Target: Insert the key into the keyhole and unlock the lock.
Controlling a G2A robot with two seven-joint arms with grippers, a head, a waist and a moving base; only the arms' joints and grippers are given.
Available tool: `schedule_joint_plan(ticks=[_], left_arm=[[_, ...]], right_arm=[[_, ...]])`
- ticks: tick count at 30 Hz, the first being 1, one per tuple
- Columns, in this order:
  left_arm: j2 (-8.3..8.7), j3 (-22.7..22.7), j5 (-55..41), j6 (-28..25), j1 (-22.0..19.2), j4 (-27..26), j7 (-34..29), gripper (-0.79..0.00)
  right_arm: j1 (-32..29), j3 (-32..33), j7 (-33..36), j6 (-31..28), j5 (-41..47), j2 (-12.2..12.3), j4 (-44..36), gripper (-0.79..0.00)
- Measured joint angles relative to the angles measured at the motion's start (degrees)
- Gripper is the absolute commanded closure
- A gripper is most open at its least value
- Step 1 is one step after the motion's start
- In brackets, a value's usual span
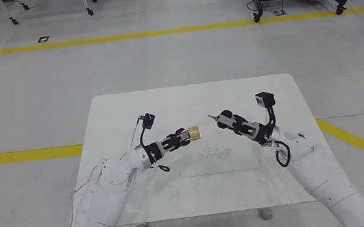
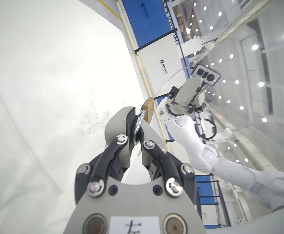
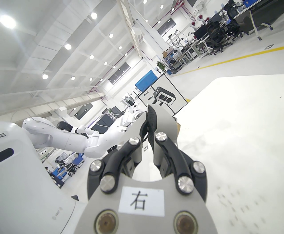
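The left gripper (image 2: 138,124) clamps the stiff brass lock (image 2: 149,108) by its slick shackle (image 2: 141,117) (a sound hold); at two o'clock, the right gripper (image 1: 223,118) pinches what seems the thin key (image 1: 211,117).

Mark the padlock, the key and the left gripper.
padlock (image 2: 149,109): left wrist view, on its brass body.
key (image 1: 211,117): top view, on its bare metal blade.
left gripper (image 2: 137,121): left wrist view, midway between its fingertips, at the clamped shackle.
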Motion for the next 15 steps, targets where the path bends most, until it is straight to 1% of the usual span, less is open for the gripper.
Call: schedule_joint_plan(ticks=[2,4,6,9,15], left_arm=[[-0.28,-0.2,-7.6,-1.9,-0.7,3.2,-3.8,0.0],[-0.71,0.3,-14.7,-4.6,-1.7,8.1,-8.1,0.0],[-1.23,1.5,-19.8,-5.7,-3.0,13.2,-12.2,0.0],[-1.83,3.7,-21.6,-4.7,-5.8,17.2,-17.6,0.0],[-2.64,5.7,-23.6,-8.1,-8.3,19.8,-22.0,0.0]], right_arm=[[0.4,-0.9,-2.4,1.1,0.8,-0.5,0.2,0.0],[1.4,-2.0,-5.2,1.7,1.8,-1.2,1.5,0.0],[2.9,-2.8,-7.5,2.1,2.3,-1.9,3.4,0.0],[5.1,-3.9,-9.4,2.3,3.2,-2.7,5.8,0.0],[9.7,-8.5,-8.1,4.1,3.5,-4.7,9.7,0.0]])
